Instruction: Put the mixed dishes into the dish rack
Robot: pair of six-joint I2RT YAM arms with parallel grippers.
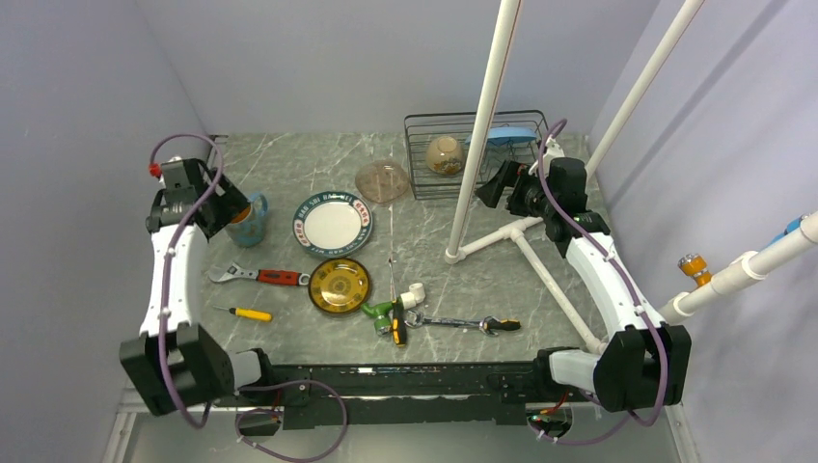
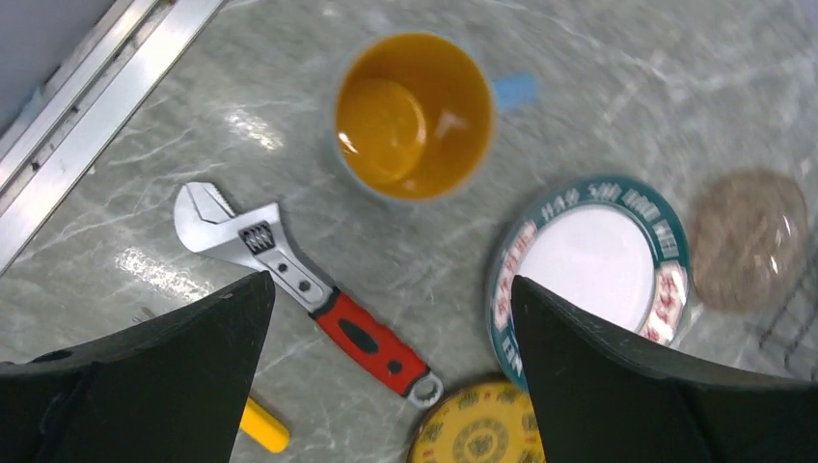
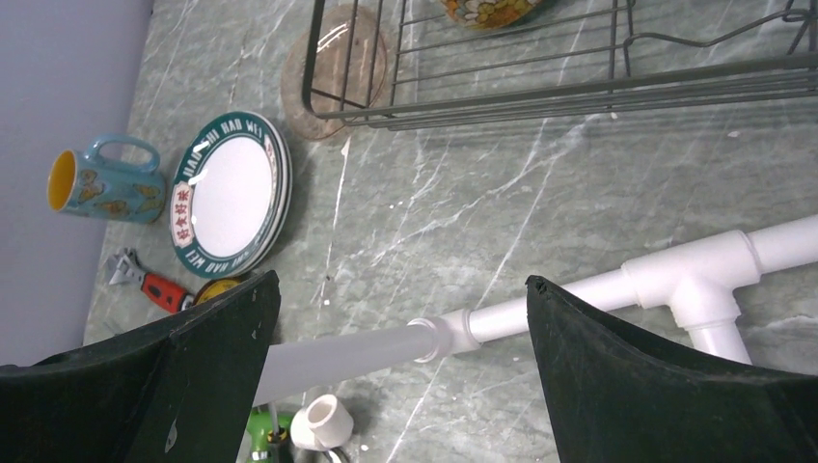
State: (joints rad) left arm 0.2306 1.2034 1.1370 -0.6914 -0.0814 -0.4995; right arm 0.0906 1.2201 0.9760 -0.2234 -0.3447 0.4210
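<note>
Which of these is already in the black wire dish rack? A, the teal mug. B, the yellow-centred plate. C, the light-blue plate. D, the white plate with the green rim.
C: the light-blue plate sits inside the dish rack, while the teal mug, green-rimmed white plate and yellow-centred plate lie out on the table.

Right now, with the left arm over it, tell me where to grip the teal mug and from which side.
Grip the teal mug by its rim wall, from straight above: it stands upright, mouth open, so one finger fits inside and one outside. Avoid the handle jutting from its side. The open left gripper looks best placed.
</note>
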